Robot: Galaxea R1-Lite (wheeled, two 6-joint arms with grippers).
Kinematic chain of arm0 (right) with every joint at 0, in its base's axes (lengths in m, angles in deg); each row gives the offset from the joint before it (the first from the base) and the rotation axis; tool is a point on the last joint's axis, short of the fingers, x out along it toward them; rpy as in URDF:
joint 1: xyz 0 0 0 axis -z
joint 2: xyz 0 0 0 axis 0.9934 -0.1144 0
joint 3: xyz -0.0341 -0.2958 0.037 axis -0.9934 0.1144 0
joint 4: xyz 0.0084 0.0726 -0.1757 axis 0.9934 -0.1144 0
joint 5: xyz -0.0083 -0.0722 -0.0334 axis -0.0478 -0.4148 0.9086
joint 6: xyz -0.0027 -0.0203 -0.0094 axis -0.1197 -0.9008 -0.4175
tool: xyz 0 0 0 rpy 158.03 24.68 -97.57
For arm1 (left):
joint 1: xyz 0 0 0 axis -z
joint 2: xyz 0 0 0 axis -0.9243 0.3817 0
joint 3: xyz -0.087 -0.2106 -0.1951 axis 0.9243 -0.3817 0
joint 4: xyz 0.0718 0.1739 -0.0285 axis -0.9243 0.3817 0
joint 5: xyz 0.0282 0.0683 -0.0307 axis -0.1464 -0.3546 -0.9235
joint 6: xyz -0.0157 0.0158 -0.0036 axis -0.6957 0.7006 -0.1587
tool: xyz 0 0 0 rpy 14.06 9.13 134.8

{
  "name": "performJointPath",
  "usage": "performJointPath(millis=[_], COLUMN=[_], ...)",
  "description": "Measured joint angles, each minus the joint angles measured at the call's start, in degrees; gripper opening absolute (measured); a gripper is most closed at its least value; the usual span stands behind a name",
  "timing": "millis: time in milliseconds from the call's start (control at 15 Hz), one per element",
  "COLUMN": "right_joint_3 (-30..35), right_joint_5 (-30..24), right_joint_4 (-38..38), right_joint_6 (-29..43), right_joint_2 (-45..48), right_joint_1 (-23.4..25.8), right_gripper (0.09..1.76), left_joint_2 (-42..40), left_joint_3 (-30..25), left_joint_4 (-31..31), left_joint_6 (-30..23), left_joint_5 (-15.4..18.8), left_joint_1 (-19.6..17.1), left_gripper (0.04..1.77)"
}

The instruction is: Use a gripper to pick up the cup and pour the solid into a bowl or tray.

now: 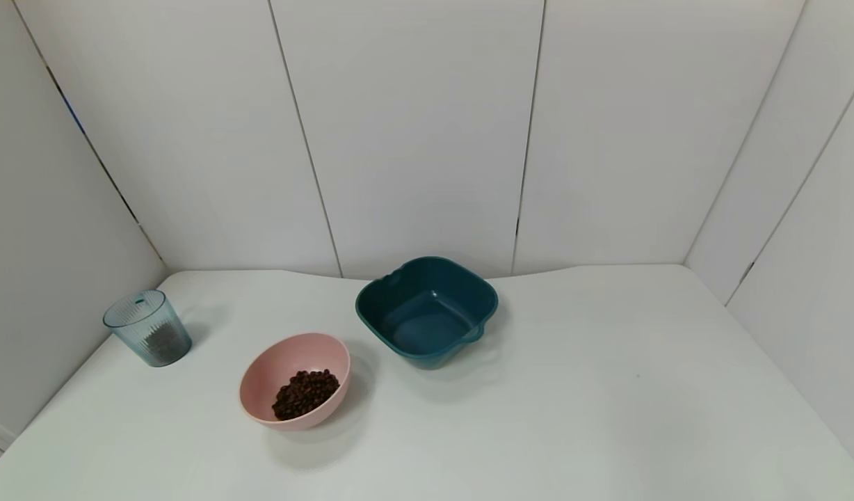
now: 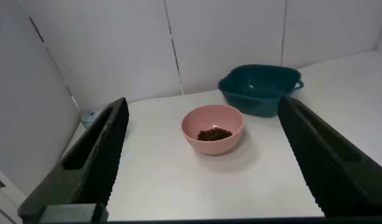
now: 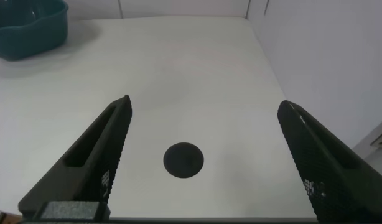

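Looking down from the head, the cup point(image 1: 149, 328) is standing upright near the table's point(image 1: 573, 417) left edge, while beans point(image 1: 305, 393) are lying in the pink bowl point(image 1: 260, 376). From the wrists, the left gripper point(image 2: 200, 158) and right gripper point(image 3: 200, 158) are gaping wide, holding nothing. Pouring seems done.

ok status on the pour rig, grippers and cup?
Left gripper open, empty, pulled back facing the round pale pink plastic bowl. Right gripper open over bare table. Ribbed blue-grey plastic cup upright at far left. Dark brown beans in pink bowl. Nothing blocking.
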Motion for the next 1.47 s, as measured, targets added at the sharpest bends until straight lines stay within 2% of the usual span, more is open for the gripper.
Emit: performJointPath(millis=[267,467,733,933,1467], right_joint_3=[0.0,0.0,0.0,0.0,0.0], right_joint_5=[0.0,0.0,0.0,0.0,-0.2], right_joint_4=[0.0,0.0,0.0,0.0,-0.3], right_joint_6=[0.0,0.0,0.0,0.0,-0.5], right_joint_2=[0.0,0.0,0.0,0.0,0.0], right_joint_1=[0.0,0.0,0.0,0.0,0.0], right_gripper=[1.71,1.71,1.71,1.71,1.71], left_joint_2=[-0.3,-0.4,-0.4,-0.4,-0.4], left_joint_3=[-9.8,-14.5,-15.6,-15.7,-15.7], left_joint_4=[-7.1,-8.7,-4.2,-2.0,-2.1], left_joint_6=[-0.5,-0.9,-2.6,-6.2,-6.7], left_joint_5=[-1.9,-4.4,-6.3,-6.8,-6.8], left_joint_1=[0.0,0.0,0.0,0.0,0.0], left_gripper=[1.72,1.72,1.72,1.72,1.72])
